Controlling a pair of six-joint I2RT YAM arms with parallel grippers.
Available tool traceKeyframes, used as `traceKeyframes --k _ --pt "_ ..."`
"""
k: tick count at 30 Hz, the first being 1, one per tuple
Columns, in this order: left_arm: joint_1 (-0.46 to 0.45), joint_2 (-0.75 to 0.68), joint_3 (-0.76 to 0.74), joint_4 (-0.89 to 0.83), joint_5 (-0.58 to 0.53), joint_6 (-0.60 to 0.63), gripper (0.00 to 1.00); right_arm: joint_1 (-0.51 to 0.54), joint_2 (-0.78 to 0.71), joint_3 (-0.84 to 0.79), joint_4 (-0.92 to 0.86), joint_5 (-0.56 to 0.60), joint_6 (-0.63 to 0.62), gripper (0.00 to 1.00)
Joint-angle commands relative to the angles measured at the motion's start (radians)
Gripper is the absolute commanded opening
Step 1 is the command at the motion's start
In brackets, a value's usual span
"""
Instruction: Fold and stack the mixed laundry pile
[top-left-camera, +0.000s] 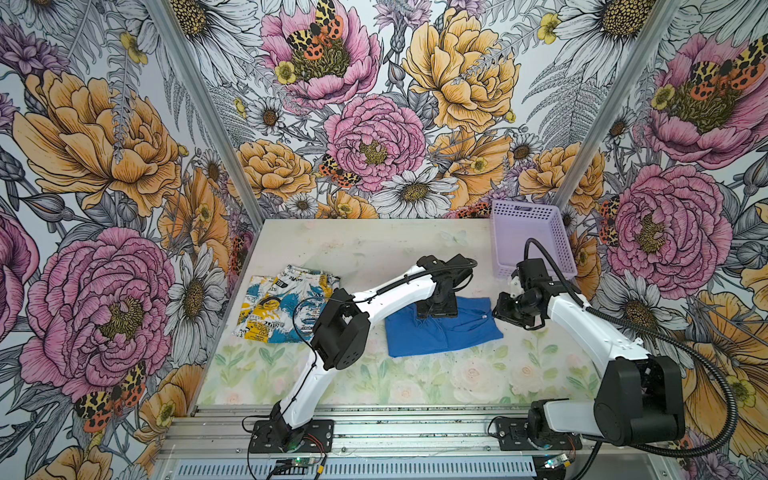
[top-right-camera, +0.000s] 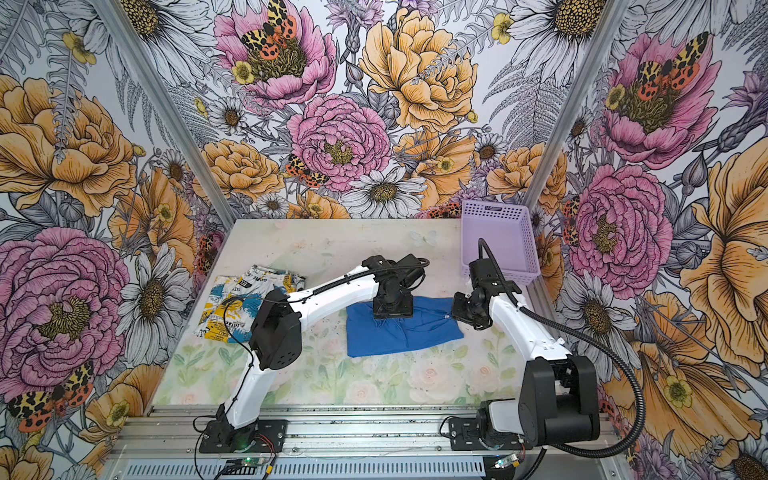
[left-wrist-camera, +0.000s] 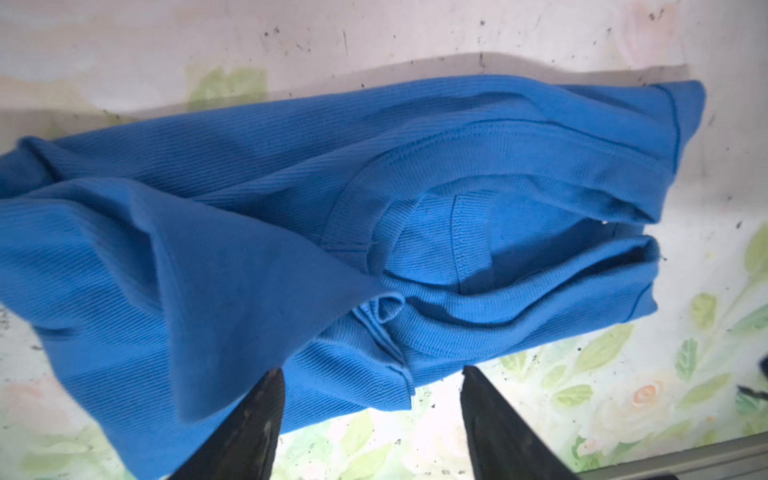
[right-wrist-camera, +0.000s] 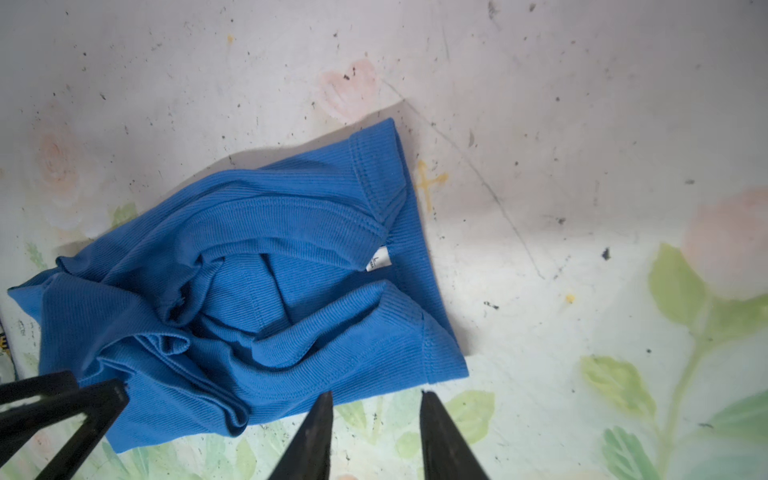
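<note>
Blue T-shirt (top-left-camera: 442, 334) (top-right-camera: 401, 332): royal blue ribbed knit, bundled into a rough, creased rectangle at the middle of the counter (top-left-camera: 374, 249) (top-right-camera: 332, 249). The ribbed neckband curves around an open collar. A small white label (right-wrist-camera: 378, 262) shows at the collar, and stitched hems run along the outer edges. One loose flap in the left wrist view is blurred. Printed garment (top-left-camera: 282, 307) (top-right-camera: 232, 309): thin white cloth with black newsprint lettering and yellow and blue splashes. It lies flat as a rough rectangle on the left of the counter, apart from the T-shirt. Counter surface: pale, with a faded floral print, scuffed and speckled with dark marks. Basket (top-left-camera: 528, 237) (top-right-camera: 498, 237): lavender perforated plastic, rectangular, at the far right corner. Left arm (top-left-camera: 395, 291): reaches from its base at the near edge across to the middle, elbow raised, wrist turned down over the far part of the T-shirt. Left gripper (left-wrist-camera: 372, 372): released, its dark tapered fingers (left-wrist-camera: 257, 415) spread wide above the shirt's hem, holding nothing. Right arm (top-left-camera: 582, 320): angled in from the right, wrist tipped down beside the T-shirt's right end. Right gripper (right-wrist-camera: 376, 394): jaws parted, bare counter visible between them, tips just off the shirt's edge, holding nothing.
</note>
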Motion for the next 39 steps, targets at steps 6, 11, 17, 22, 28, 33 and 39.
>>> traceKeyframes --k 6,11,17,22,28,33,39 --pt "0.123 -0.306 -0.310 0.019 -0.144 -0.017 0.73 0.279 0.001 -0.016 0.149 -0.118 0.138 0.43" --pt "0.229 -0.492 -0.564 0.090 -0.163 -0.021 0.73 0.483 0.110 0.075 0.220 -0.058 0.156 0.52" --pt "0.315 -0.661 -0.790 0.142 -0.158 -0.025 0.74 0.631 0.270 0.225 0.268 -0.104 0.179 0.51" --pt "0.351 -0.779 -0.907 0.163 -0.150 -0.038 0.74 0.692 0.414 0.320 0.312 -0.137 0.235 0.50" --pt "0.368 -0.877 -0.990 0.162 -0.150 -0.061 0.74 0.689 0.483 0.332 0.303 -0.024 0.259 0.47" --pt "0.374 -0.930 -1.040 0.161 -0.145 -0.080 0.75 0.625 0.480 0.337 0.270 0.079 0.222 0.47" --pt "0.384 -0.951 -1.055 0.161 -0.140 -0.080 0.75 0.535 0.466 0.355 0.191 0.212 0.186 0.46"
